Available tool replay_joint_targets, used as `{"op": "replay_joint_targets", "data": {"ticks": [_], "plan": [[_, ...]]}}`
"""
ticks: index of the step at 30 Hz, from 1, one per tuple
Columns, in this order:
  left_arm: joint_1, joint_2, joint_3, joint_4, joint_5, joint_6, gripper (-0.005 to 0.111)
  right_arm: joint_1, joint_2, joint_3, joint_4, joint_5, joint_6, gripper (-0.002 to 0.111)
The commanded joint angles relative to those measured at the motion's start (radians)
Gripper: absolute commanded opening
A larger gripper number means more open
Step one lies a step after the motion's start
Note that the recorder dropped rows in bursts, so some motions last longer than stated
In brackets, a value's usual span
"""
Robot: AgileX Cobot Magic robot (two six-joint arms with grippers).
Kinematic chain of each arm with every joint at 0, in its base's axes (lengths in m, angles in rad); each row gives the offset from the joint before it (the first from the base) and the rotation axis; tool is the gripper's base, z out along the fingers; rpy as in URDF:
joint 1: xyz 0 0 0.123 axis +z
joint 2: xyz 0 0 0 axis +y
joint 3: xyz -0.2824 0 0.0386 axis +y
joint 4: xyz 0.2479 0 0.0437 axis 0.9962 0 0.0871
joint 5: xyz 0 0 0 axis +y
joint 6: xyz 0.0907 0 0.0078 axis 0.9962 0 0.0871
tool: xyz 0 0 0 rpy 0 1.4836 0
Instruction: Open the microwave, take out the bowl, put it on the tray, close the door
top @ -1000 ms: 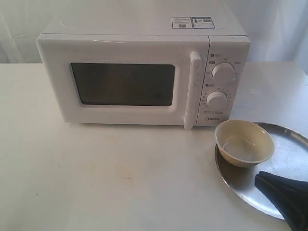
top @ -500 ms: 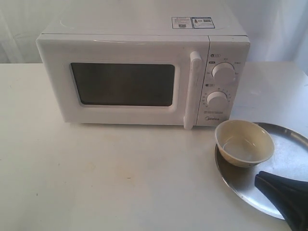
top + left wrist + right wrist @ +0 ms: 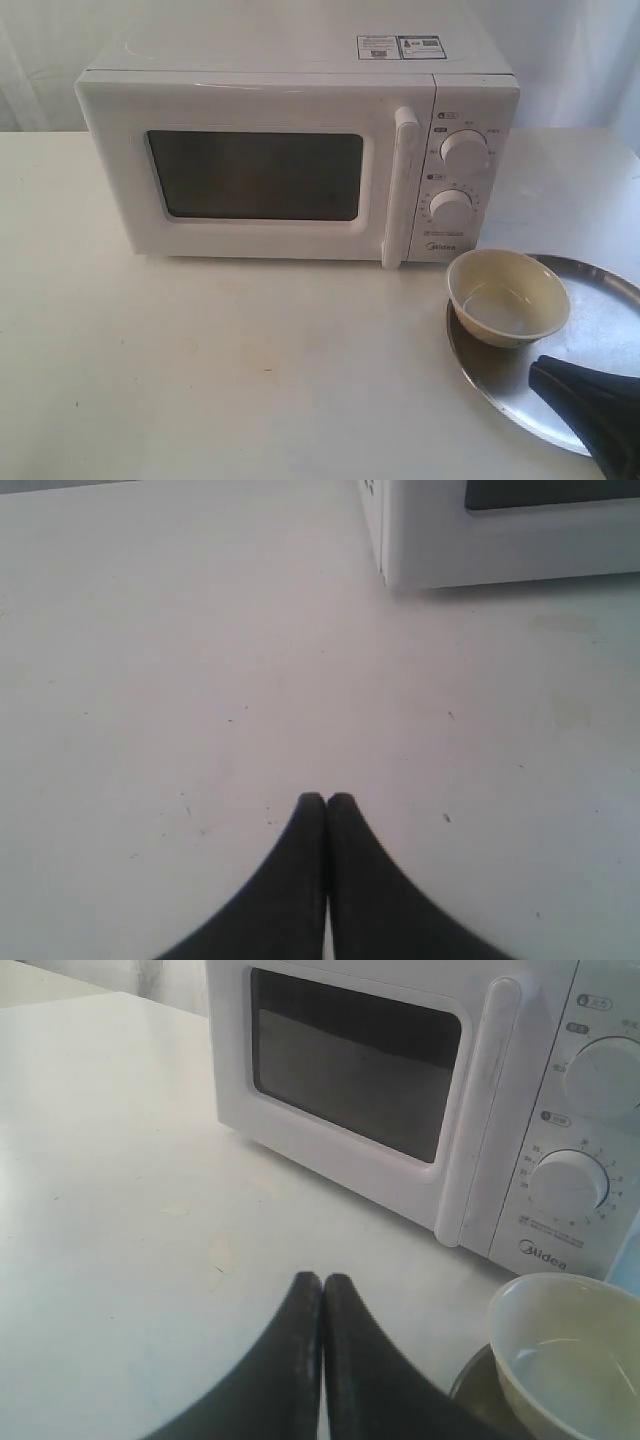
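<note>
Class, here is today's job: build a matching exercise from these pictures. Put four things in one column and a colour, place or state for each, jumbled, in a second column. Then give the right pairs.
Column one
1. bowl
2. door
3. tray
4. left pincer

Column two
A. silver, lying on the table
B. shut, holding nothing
C. closed, with a dark window
D. cream, standing on the tray

Pairs: 1-D, 2-C, 3-A, 4-B
</note>
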Motion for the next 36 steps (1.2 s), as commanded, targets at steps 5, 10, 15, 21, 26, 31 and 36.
{"op": "replay_joint_targets", "data": {"ticks": [5, 10, 15, 21, 26, 31, 36], "plan": [[0.024, -0.004, 0.002, 0.005, 0.004, 0.018, 0.000, 0.000, -0.004, 0.004, -0.008, -0.003, -0.006, 0.000], [0.024, -0.004, 0.002, 0.005, 0.004, 0.018, 0.000, 0.000, -0.004, 0.004, -0.008, 0.000, -0.006, 0.000], [0.024, -0.004, 0.002, 0.005, 0.004, 0.018, 0.000, 0.000, -0.004, 0.004, -0.008, 0.000, -0.006, 0.000], [0.024, -0.004, 0.002, 0.004, 0.004, 0.018, 0.000, 0.000, -0.004, 0.004, -0.008, -0.003, -0.006, 0.000], [0.024, -0.004, 0.002, 0.004, 0.004, 0.018, 0.000, 0.000, -0.004, 0.004, -0.008, -0.003, -0.006, 0.000], [0.024, -0.004, 0.002, 0.004, 0.004, 0.018, 0.000, 0.000, -0.004, 0.004, -0.008, 0.000, -0.006, 0.000], [0.024, -0.004, 0.002, 0.004, 0.004, 0.018, 0.000, 0.000, -0.004, 0.004, -0.008, 0.000, -0.006, 0.000]]}}
